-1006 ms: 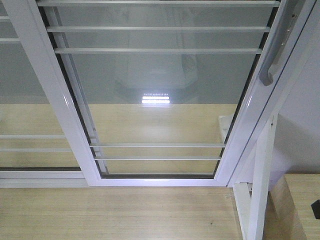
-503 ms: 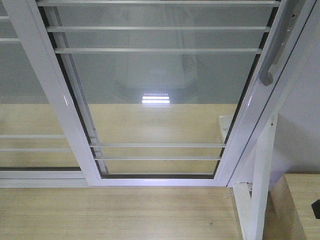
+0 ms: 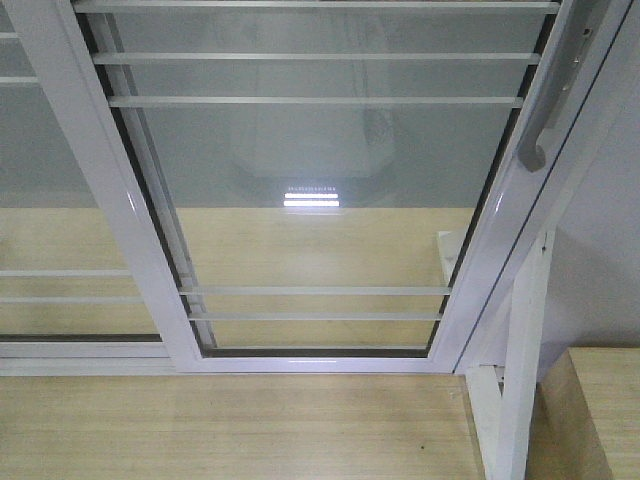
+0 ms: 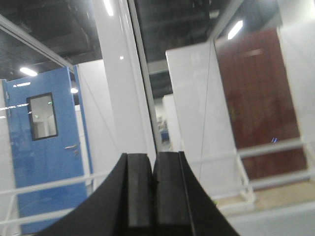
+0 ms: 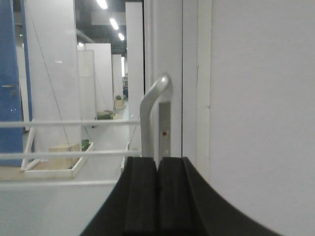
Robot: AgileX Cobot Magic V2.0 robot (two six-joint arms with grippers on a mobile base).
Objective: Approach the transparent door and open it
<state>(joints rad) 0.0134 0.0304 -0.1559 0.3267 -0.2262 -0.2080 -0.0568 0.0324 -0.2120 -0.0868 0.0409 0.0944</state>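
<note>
Door: the tall clear-glass sliding door in a white metal frame, crossed by thin white bars [image 3: 320,180], fills the front view. It looks shut, with its handled stile close against the white wall to the right.
Handle: the curved silver-white pull handle [image 3: 547,118] sits on the door's right stile. In the right wrist view it rises [image 5: 150,110] just above and beyond the tool tips.
Right tool: the black two-fingered right tool [image 5: 157,164] is closed, its fingers pressed together with nothing between them. It points at the handle from near by, and I see no contact.
Left tool: the black left tool [image 4: 153,160] is also closed and empty. It is well to the left of the handle and faces glass and a white frame upright.
Not the target: the barred glass panel without a handle [image 3: 60,250] lies far left of the handle, and the bare white post [image 3: 520,370] stands below it.
Step in hand: the drive up to the door seems done, and the reach for the handle is under way but no grasp has been made.
Next move calls for: parting the right tool's fingers, or hooking them behind the handle's curve. They should seat on the bar itself and not on the flat stile beside it. The pull then goes sideways along the track, away from the wall.
</note>
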